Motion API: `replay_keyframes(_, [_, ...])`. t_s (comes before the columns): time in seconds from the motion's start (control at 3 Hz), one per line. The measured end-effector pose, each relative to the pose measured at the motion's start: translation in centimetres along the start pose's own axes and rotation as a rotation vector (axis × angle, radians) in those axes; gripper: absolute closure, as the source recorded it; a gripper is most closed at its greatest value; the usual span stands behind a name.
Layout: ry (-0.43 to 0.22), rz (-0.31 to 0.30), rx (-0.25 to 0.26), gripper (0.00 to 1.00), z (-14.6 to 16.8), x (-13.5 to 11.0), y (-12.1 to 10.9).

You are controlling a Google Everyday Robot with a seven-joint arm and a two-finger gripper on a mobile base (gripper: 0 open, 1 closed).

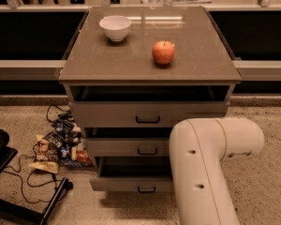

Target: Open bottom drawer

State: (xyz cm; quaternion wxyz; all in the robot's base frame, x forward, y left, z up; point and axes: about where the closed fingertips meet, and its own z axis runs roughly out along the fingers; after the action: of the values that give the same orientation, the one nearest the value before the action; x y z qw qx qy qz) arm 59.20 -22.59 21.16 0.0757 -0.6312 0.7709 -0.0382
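The table (131,55) has three drawers, each with one small black bar handle at the middle of its front. The bottom drawer (122,184) sits at 6 o'clock of the table, lowest of the three. Its front stands forward of the middle drawer (114,147), with a dark gap showing above it. The top drawer (107,114) also stands out a little from under the tabletop.

One white arm (201,172) fills the 5 o'clock part of the view. Its thick link stands in front of the right ends of the middle and bottom drawers and hides them. The pincer is out of sight, so I cannot tell whether it is spread or pressed together.

On the tabletop are one white bowl (115,27) at 11 o'clock and one red apple (163,52) at 1 o'clock, well apart. On the floor at 9 o'clock of the drawers lies a heap of snack packets (56,146), with a black cable (23,172) looping from it toward a black stand (18,205) at 7 o'clock.
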Motion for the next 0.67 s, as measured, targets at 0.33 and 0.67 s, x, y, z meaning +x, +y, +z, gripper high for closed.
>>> replay_keyframes(0.33, [0.0, 0.0, -0.001, 0.83, 0.04, 0.01, 0.07])
replay_keyframes(0.67, [0.0, 0.0, -0.003, 0.6, 0.14, 0.01, 0.2])
